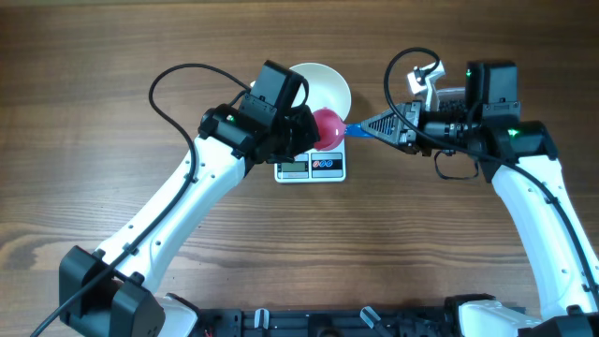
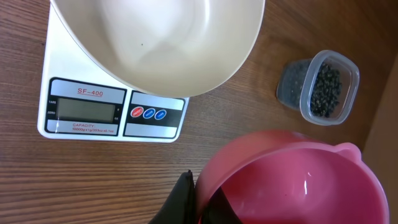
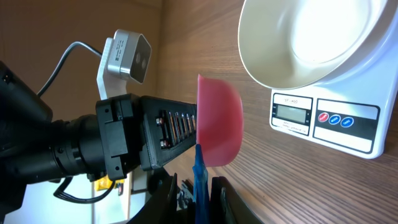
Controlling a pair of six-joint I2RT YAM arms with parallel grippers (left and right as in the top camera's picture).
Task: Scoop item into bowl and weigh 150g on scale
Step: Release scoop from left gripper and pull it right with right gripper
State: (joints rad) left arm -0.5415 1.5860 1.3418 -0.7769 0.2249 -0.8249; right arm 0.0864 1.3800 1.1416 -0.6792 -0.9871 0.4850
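Scooping has not begun. The empty pink plastic scoop (image 2: pixel 292 180) is pinched at its rim by the left tool (image 2: pixel 202 202). The right tool (image 3: pixel 196 190) is closed on its blue handle (image 1: pixel 360 129). The small black beads (image 2: pixel 324 90) sit in a clear plastic tub (image 2: pixel 348 68), at 3 o'clock from the empty round white bowl (image 2: pixel 161 43) on the flat white scale (image 2: pixel 62 74). Next, I think, the scoop must dip into the beads.

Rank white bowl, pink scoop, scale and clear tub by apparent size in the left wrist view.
1. white bowl and pink scoop: alike, both cropped; scoop is nearest the camera.
2. scale, partly hidden by the bowl.
3. clear tub.
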